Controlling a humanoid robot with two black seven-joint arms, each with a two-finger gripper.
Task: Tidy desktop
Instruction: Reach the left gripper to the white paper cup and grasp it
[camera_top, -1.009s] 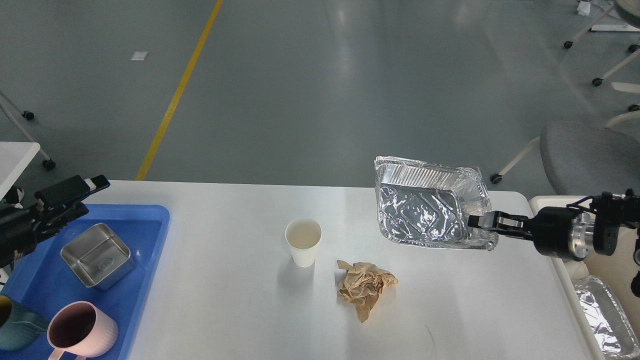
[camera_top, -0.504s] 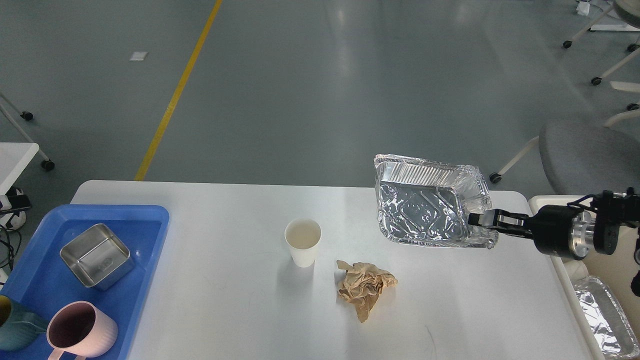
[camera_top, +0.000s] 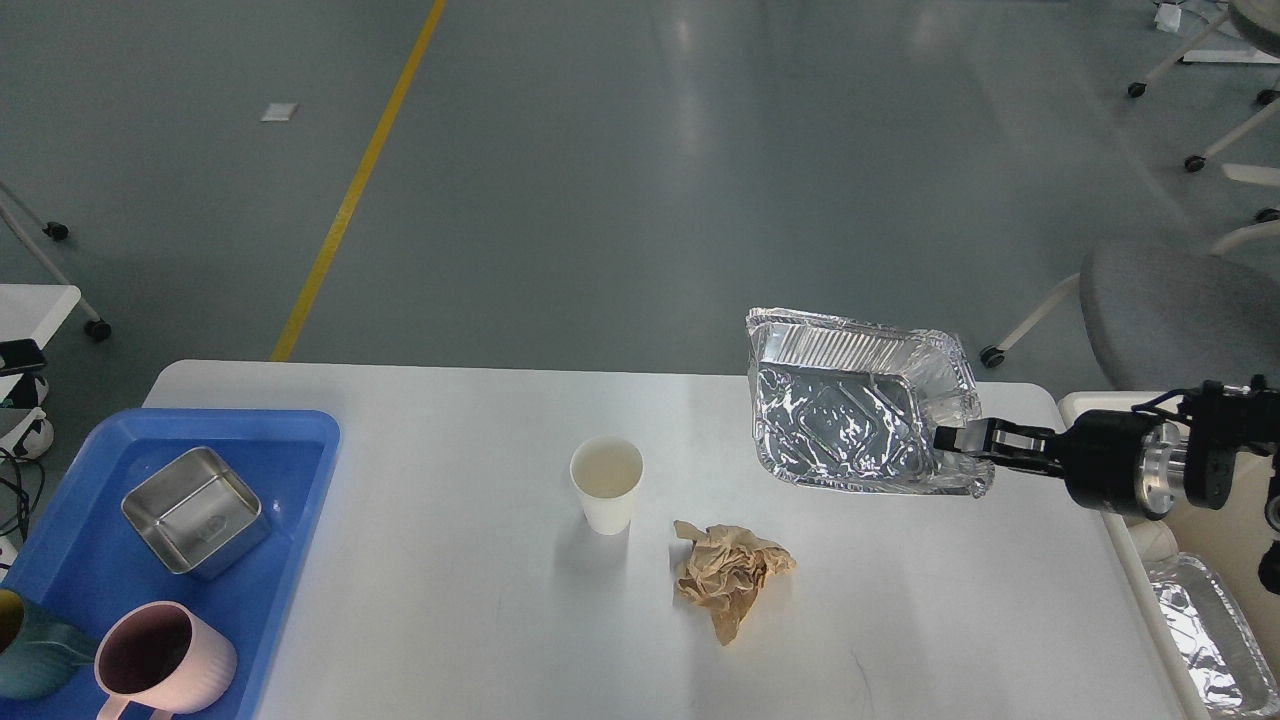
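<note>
The white desktop (camera_top: 450, 620) fills the lower part of the head view. My right gripper (camera_top: 950, 440) comes in from the right and is shut on the rim of a crumpled foil tray (camera_top: 850, 415), holding it tilted above the desktop's far right. A white paper cup (camera_top: 606, 483) stands upright near the middle. A crumpled brown paper ball (camera_top: 730, 577) lies just right of the cup. The tip of my left gripper just shows at the left edge.
A blue plastic tray (camera_top: 290, 440) at the left holds a square steel tin (camera_top: 195, 510), a pink mug (camera_top: 165, 660) and a teal cup (camera_top: 25, 655). A cream-white bin (camera_top: 1130, 540) at the right edge holds another foil tray (camera_top: 1205, 630). A grey chair (camera_top: 1180, 315) stands behind.
My left arm has pulled back to the left edge, with only its gripper's tip in view. The foil tray in my right gripper has barely shifted.
</note>
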